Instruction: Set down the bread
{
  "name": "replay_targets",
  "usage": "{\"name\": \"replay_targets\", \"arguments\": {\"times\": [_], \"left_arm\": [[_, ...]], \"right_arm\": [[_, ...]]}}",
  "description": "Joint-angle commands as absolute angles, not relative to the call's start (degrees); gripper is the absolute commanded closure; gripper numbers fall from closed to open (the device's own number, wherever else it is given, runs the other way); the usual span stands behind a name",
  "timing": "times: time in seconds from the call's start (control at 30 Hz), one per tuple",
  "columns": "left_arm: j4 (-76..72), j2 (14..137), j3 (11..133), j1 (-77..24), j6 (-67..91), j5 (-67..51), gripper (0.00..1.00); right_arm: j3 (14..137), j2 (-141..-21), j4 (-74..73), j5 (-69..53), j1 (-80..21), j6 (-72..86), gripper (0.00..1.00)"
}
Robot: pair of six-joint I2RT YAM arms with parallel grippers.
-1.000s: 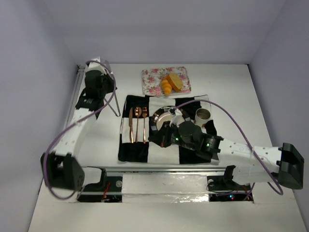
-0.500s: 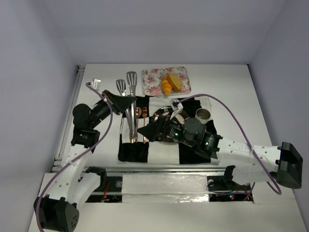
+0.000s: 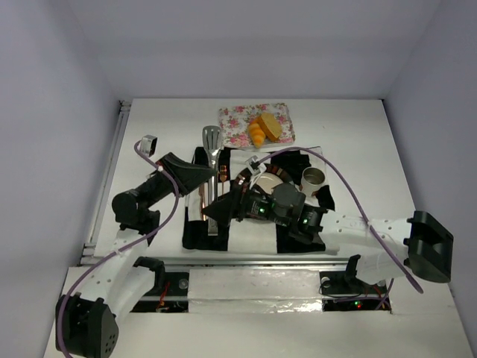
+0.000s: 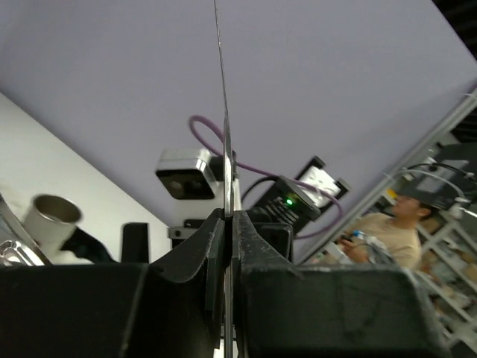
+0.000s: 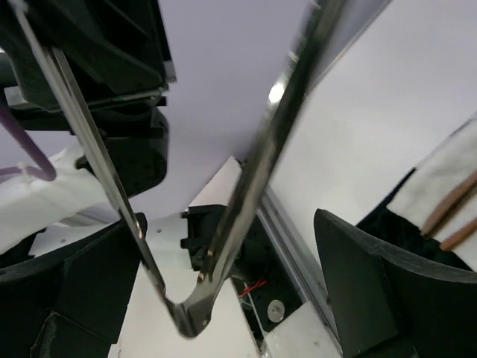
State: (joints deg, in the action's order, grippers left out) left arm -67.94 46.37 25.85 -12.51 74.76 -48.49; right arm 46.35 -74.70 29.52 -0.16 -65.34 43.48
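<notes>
The bread lies on a floral tray at the back: a pale slice with a brown crust, and an orange ridged croissant beside it. My left gripper is shut on one thin arm of a pair of metal tongs, held above the mat short of the tray. My right gripper is open, its fingers standing on either side of the tongs' hinged end without touching it.
A black-and-white placemat carries copper cutlery, a dark-rimmed plate and a cup. A metal rail runs along the table's left edge. The right arm crosses the mat's near right.
The left arm swung the tongs from the far left to above the mat. The right gripper opened and moved left to the tongs' hinged end.
</notes>
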Motion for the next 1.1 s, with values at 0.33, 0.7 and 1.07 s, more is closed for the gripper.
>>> {"name": "replay_targets", "arguments": {"times": [0.33,0.7,1.07], "left_arm": [[-95.01,46.5,21.36,-15.82,85.69,-49.39,1.0],[-94.83,45.26,20.57,-15.82,82.7,-46.41,1.0],[-88.34,43.95,21.71,-15.82,80.16,-48.95,0.65]], "right_arm": [[45.27,-82.0,55.8,-6.07,-65.39,53.26,0.21],[43.24,-81.74,54.41,-5.19,-65.39,55.81,0.33],[43.77,-76.03,40.0,2.71,-65.39,54.23,0.51]]}}
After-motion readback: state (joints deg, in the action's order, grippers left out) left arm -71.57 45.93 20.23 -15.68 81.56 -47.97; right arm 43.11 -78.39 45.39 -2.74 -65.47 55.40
